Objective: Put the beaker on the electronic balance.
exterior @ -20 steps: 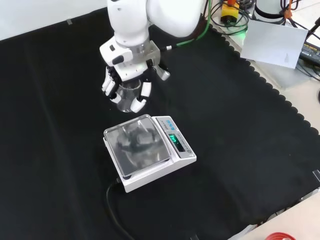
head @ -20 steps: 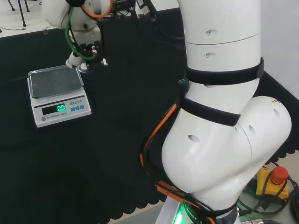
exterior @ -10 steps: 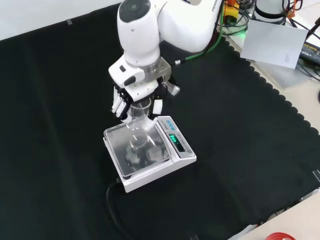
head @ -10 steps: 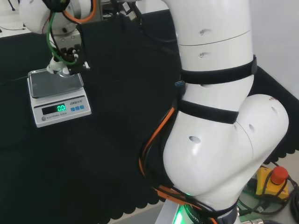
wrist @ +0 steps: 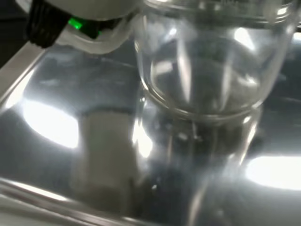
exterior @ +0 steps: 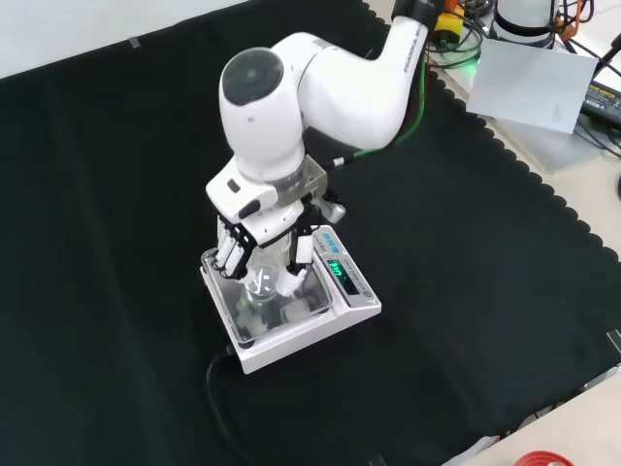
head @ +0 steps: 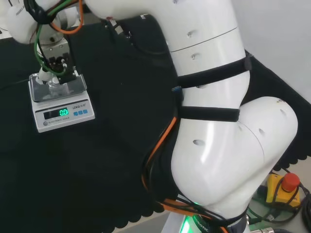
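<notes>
One clear glass beaker was in play, and the hand had its fingers curled round it from above. In the front view the beaker stood upright over the steel pan of the electronic balance, within the pan's edges and toward the side nearer the display. The wrist view placed the beaker's base very close above the pan, its reflection directly beneath it; whether glass and steel were actually touching could not be settled from any view. In the head view the hand sat low over the balance, with the glass showing faintly on the pan.

Judged step: the placing itself, at or just short of set-down. Transport appeared complete.

Next move, as assessed: lower the last small gap, if any remains, keeping the beaker level, then straighten the fingers outward so they clear the wall without dragging it, and lift the hand straight up. A sideways withdrawal would risk tipping or sliding the glass on the smooth pan.
</notes>
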Robot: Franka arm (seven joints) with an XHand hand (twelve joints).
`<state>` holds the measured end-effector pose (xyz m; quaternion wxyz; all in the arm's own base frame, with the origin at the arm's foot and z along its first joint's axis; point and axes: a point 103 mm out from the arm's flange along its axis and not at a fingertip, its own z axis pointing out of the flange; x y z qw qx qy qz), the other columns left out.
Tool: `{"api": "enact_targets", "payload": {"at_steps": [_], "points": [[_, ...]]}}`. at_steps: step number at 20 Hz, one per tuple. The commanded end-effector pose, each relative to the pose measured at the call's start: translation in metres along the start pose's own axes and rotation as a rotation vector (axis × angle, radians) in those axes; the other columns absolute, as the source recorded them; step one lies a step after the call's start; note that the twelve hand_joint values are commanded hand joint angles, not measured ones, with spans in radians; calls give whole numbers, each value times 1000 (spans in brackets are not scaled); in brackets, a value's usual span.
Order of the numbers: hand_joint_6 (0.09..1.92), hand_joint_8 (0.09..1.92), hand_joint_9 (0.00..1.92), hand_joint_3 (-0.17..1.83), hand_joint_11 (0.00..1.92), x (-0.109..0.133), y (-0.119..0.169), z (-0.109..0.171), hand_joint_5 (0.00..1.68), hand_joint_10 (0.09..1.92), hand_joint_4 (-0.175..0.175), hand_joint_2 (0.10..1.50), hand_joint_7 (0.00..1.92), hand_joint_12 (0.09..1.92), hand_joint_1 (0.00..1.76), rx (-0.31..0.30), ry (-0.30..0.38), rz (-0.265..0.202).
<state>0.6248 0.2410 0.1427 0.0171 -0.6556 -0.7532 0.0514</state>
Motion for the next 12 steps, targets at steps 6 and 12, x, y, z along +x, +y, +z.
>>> {"api": "enact_targets", "payload": {"at_steps": [6,12], "points": [[410,1023,544,689,288,-15,1,-20,58,818,12,435,316,1460,922,33,2,-27],[87,665,135,229,5,-26,-14,-71,0,903,41,528,11,1563,632,-14,4,-98]]}}
